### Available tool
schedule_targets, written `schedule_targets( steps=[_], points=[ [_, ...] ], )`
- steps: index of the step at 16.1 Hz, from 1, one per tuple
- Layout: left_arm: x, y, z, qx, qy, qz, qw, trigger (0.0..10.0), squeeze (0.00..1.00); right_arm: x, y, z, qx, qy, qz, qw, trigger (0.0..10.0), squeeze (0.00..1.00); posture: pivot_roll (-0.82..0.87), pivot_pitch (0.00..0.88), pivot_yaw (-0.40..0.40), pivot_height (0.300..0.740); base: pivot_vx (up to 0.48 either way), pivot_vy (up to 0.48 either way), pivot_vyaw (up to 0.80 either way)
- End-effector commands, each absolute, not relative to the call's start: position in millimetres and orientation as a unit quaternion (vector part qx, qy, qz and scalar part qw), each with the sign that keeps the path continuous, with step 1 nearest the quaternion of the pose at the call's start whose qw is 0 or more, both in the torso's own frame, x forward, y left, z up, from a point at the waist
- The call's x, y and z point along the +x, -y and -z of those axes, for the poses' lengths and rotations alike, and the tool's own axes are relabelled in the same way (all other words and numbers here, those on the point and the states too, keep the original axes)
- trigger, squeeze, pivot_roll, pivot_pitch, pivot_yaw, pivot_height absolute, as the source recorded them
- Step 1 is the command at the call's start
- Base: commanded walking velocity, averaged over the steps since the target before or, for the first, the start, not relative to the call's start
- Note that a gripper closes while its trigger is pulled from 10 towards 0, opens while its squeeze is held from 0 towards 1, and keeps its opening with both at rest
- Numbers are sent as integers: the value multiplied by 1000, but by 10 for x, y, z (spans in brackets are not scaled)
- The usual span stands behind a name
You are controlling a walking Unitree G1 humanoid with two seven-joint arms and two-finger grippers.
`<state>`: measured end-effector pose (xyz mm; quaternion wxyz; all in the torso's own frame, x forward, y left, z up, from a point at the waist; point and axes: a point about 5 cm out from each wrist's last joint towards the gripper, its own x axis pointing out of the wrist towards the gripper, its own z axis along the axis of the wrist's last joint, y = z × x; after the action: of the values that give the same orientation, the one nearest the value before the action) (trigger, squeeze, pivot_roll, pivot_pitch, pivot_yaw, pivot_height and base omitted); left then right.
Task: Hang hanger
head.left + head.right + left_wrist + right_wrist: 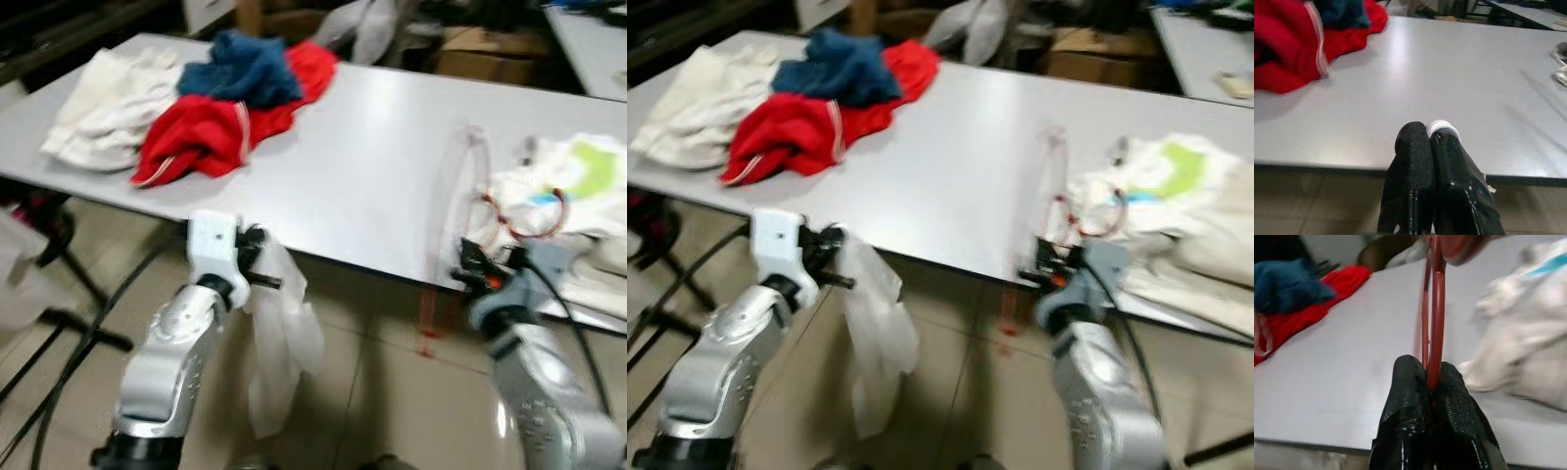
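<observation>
From the head camera I am looking down at a grey table [372,166] with a red garment [211,132], a blue one [240,69] and a pale one [108,98] piled at its far left, and white clothes [578,186] lying at the right. My left gripper [266,279] is hanging just off the near edge, pinching a white cloth [279,343] that is drooping toward the floor. My right gripper [468,266] is sitting at the table's edge, gripping a red hanger [453,196] that is standing over the tabletop.

In the left wrist view the fingers [1413,166] are pressed together with a bit of white between the tips.

In the right wrist view the fingers [1454,411] are squeezing the hanger's red bar, which is rising above the table
</observation>
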<state>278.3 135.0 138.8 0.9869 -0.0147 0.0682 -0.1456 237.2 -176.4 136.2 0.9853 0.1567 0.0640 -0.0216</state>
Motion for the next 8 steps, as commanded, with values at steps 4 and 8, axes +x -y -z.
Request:
schedule_targets(
  steps=[4, 8],
  points=[
    [2886, -1492, -1537, 1, -37, 128, 991, 10000, 0, 2353, 1755, -1369, 174, -71, 30, 982, 10000, 0, 74, 38, 36, 740, 0, 456, -759],
    [2905, -1512, -1547, 4, -36, 126, 991, 10000, 0, 2383, 1737, -1362, 162, -75, 19, 984, 10000, 0, 83, 39, 35, 740, 0, 455, -680]
  ],
)
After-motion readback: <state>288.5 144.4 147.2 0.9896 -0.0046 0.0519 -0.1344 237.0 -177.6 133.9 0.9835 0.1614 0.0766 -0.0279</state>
